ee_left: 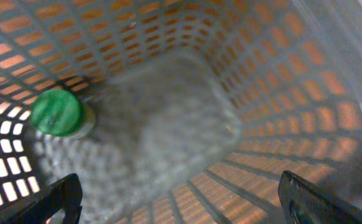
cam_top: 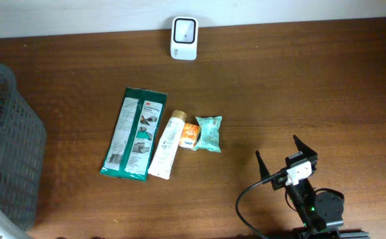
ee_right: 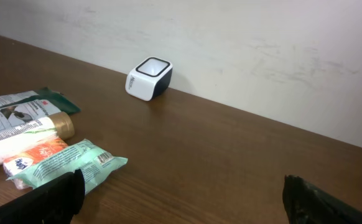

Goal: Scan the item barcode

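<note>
We see a brown table, grey basket at left; mid-table a green packet, print unreadable, white tube, teal sachet; white scanner by the wall. Left gripper gapes over the basket's green-capped bottle; right gripper gapes empty.

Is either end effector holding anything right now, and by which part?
Nothing is held. The left end effector stands open over the basket, apart from the green-capped container lying inside; the right end effector is open too.
</note>
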You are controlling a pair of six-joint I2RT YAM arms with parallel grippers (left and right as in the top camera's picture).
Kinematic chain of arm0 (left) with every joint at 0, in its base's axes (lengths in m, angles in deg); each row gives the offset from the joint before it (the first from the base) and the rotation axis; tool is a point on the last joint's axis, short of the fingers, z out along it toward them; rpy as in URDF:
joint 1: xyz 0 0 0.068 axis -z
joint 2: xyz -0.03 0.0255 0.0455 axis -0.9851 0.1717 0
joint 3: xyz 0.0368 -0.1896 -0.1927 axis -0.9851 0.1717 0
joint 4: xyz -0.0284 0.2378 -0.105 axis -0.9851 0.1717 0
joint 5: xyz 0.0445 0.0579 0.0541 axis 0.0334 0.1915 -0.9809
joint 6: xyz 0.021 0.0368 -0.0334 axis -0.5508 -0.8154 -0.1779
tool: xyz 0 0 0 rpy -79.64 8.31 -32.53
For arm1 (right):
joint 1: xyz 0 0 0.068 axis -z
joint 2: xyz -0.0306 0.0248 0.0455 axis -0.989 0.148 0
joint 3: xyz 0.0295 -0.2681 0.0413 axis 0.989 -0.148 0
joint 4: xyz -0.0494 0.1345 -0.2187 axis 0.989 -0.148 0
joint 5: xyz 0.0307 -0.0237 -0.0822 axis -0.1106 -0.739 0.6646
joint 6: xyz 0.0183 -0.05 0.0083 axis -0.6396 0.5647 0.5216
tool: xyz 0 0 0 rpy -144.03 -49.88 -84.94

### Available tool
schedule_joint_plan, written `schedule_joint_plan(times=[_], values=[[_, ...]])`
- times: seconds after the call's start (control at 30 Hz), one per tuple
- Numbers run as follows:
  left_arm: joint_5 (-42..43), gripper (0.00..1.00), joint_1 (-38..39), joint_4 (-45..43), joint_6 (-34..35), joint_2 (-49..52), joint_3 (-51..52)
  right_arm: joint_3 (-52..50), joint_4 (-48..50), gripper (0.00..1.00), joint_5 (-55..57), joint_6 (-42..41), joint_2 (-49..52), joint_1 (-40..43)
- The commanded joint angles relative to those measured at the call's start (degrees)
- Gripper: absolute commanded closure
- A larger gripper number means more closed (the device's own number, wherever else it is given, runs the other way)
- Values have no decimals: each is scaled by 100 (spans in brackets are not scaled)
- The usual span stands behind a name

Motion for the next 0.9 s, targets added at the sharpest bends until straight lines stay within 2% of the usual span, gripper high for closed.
schedule_joint_plan(times=[0.0,0.13,0.27,0.37,0.53,0.7,0.87], values=[[-280,2,-619,-166,319,245,573,-31,-26,2,4,-22,-37,-31],[-400,2,-1403,-638,378,337,1384,-31,-26,1,7,-22,-37,-31],[-623,2,-1537,-1110,334,363,1954,-31,-26,2,4,-22,-37,-31],[-962,1,-1556,-1209,332,461,1991,-31,-26,2,4,-22,-37,-31],[-979,1,-1897,-1368,179,1027,1991,-31,-26,1,4,-22,-37,-31],[-1005,9,-2017,-1851,-251,1631,1991,-31,-26,2,4,-22,-37,-31],[-1064,9,-2028,-2203,-358,2052,1991,-31,-26,2,4,-22,-37,-31]])
